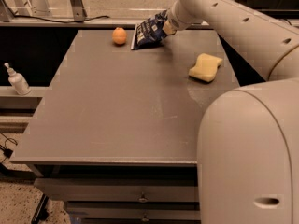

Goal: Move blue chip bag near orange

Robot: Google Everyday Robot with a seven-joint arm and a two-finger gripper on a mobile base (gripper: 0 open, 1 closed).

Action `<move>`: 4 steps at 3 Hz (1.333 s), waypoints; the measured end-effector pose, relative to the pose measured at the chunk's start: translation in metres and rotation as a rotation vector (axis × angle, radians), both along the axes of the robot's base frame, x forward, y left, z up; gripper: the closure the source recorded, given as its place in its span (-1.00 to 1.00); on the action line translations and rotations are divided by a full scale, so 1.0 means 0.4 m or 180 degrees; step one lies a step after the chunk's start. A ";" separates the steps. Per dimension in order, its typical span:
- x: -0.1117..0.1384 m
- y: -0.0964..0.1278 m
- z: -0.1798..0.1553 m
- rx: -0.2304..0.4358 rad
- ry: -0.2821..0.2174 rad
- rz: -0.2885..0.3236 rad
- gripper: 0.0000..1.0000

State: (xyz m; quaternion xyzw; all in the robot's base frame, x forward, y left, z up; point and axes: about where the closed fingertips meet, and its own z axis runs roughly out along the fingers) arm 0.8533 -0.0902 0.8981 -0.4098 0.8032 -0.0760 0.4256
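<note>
The blue chip bag [148, 31], dark navy with white lettering, is at the table's far edge, tilted with its left end near the surface. My gripper [164, 28] is at the bag's right end and is opening to let go of it; the white arm reaches in from the upper right. The orange [119, 35], small and round, sits on the table a short way left of the bag, not touching it.
A pale yellow sponge [205, 67] lies on the right part of the grey table [117, 111]. A white pump bottle [17, 80] stands on a ledge to the left, off the table. The robot's white body fills the lower right.
</note>
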 end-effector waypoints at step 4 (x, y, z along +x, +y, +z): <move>-0.029 0.019 -0.001 0.0092 0.0041 0.0125 -1.00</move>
